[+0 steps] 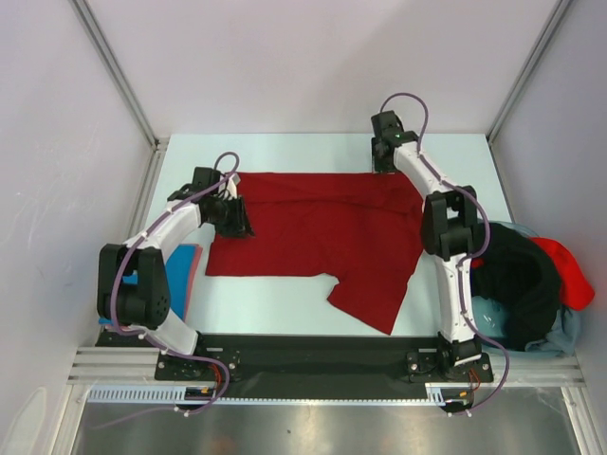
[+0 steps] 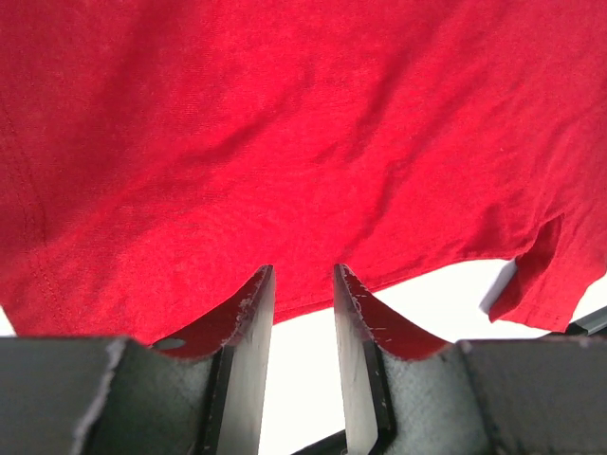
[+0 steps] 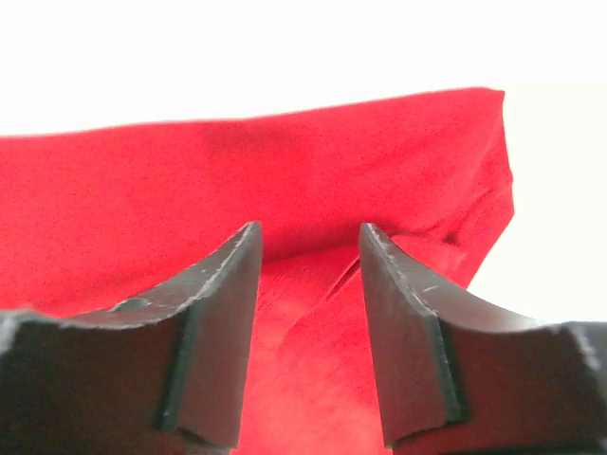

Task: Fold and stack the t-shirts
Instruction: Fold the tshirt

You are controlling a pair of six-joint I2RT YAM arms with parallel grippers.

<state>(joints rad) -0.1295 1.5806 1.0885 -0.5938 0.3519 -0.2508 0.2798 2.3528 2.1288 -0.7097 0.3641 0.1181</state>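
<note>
Evidently the dark red t-shirt (image 1: 313,232) lies spread across the table (image 1: 275,303), with one flap skewed toward the near side. The left gripper (image 2: 303,275) sits at the shirt's left edge, jaws narrowly apart with nothing between them. The right gripper (image 3: 308,232) stands apart over the far right corner. Folding well probably means seizing both edges evenly and keeping the cloth taut.

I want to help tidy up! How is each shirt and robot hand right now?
dark red t-shirt: spread out on the table.
black t-shirt: crumpled in the right-hand heap.
blue t-shirt: flat beside the left arm.
left gripper: open, at red shirt's left edge.
right gripper: open, at its far edge.
</note>
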